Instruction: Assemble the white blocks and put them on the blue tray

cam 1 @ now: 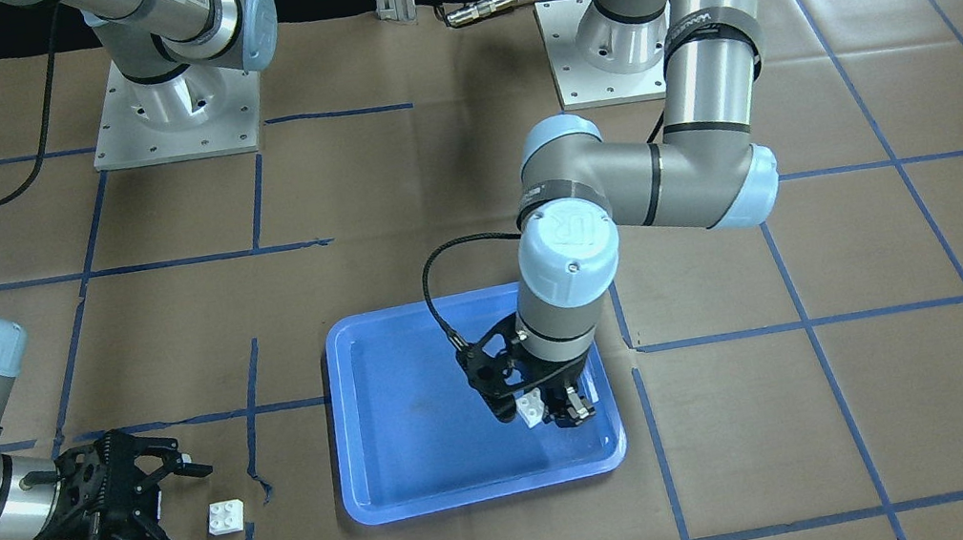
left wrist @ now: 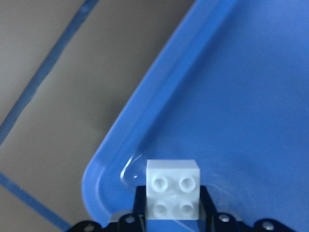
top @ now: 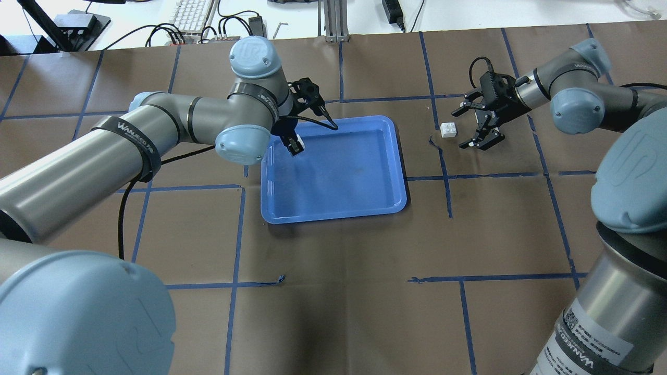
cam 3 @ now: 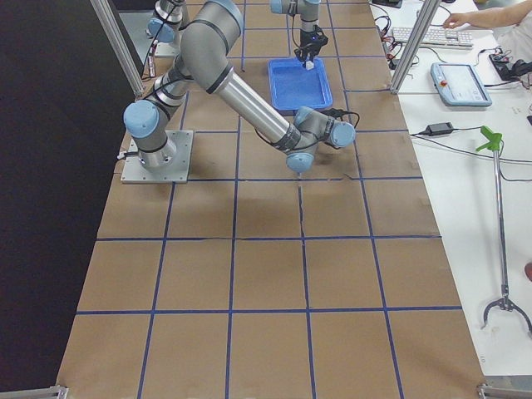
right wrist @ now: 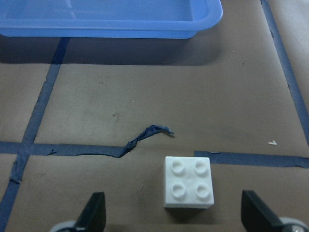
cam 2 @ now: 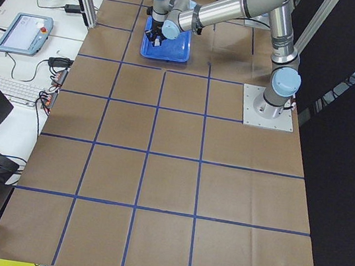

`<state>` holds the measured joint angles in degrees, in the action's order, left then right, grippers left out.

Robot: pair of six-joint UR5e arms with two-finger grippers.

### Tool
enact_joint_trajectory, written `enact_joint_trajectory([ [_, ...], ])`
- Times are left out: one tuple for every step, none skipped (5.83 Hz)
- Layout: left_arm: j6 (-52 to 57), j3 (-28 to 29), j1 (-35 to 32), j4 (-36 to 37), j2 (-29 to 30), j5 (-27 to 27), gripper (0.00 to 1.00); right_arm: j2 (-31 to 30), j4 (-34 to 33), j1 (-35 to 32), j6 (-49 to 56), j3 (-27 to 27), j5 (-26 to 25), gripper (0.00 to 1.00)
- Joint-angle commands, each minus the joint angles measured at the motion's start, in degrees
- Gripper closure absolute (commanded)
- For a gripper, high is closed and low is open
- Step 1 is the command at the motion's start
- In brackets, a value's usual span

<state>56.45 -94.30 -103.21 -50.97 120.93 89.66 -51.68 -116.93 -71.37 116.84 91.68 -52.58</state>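
Observation:
The blue tray (cam 1: 408, 417) lies mid-table and also shows in the overhead view (top: 344, 177). My left gripper (cam 1: 545, 413) is shut on one white block (cam 1: 531, 409), low over a tray corner. The left wrist view shows that block (left wrist: 172, 188) studs-up between the fingers, and I cannot tell whether it touches the tray (left wrist: 241, 96). The other white block (top: 448, 129) sits on the brown paper beside the tray. My right gripper (top: 461, 129) is open, its fingertips just short of this block (right wrist: 188, 187), one to each side.
Blue tape lines grid the brown paper. A torn, lifted strip of tape (right wrist: 145, 137) lies between the loose block and the tray's rim (right wrist: 111, 19). The arm bases (cam 1: 172, 116) (cam 1: 606, 47) stand at the robot's side. A keyboard and cables (top: 193, 13) lie past the far edge.

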Motion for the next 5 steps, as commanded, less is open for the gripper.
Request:
enact_joint_trajectory([
  [13.27, -1.06, -4.61, -0.01, 0.44, 0.08, 0.93, 0.09, 0.04, -0.09, -0.3, -0.01, 0.02, 0.13],
  [13.34, -1.06, -6.19, -0.01, 0.44, 0.08, 0.9, 0.0, -0.05, -0.09, -0.3, -0.09, 0.02, 0.23],
  [12.9, -1.24, -7.43, 0.08, 0.53, 0.25, 0.87, 0.0, -0.05, -0.35, -0.21, -0.1, 0.02, 0.3],
  [12.46, -1.94, -7.44, 0.25, 0.79, 0.34, 0.85, 0.0, -0.14, -0.35, -0.21, -0.18, 0.02, 0.41],
  [9.93, -4.12, -7.44, 0.95, 0.45, 1.13, 0.85, 0.0, -0.14, -0.35, -0.12, -0.27, 0.02, 0.56],
])
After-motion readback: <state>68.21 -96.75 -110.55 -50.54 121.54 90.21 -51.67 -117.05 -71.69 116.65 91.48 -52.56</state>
